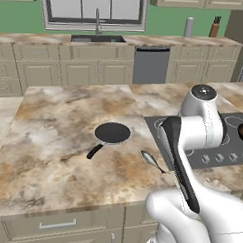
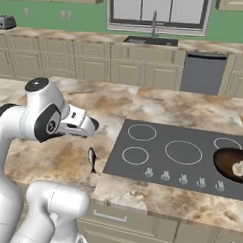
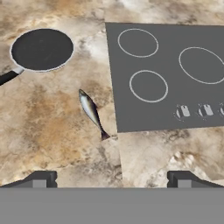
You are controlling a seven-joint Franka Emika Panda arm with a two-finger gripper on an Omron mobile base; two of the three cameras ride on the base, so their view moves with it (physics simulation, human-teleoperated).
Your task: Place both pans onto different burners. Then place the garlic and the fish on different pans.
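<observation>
**One pan on the cooktop with garlic, one pan and the fish on the counter**

The brown pan (image 2: 232, 168) sits on the right-hand side of the cooktop (image 2: 161, 168), over a burner near its right edge, and holds a pale garlic bulb (image 2: 238, 168). The black pan (image 3: 42, 49) lies flat on the marble counter (image 3: 48, 131) to the left of the cooktop, with nothing in it; its thin handle (image 1: 94, 151) points toward the counter's front edge. The fish (image 3: 92, 112) lies on bare counter between that pan and the cooktop's left edge, close to the glass but apart from it, head toward the pan and tail toward the front.

Three burner rings at the left and middle of the cooktop are bare: the large middle burner (image 3: 201, 65) and two smaller ones (image 3: 148, 85) beside it. A row of knobs (image 2: 183, 179) runs along the cooktop's front edge.

The gripper (image 3: 111, 178) hangs above the counter near its front edge, jaws spread wide and holding nothing. Open marble lies all round the fish and the black pan.
</observation>
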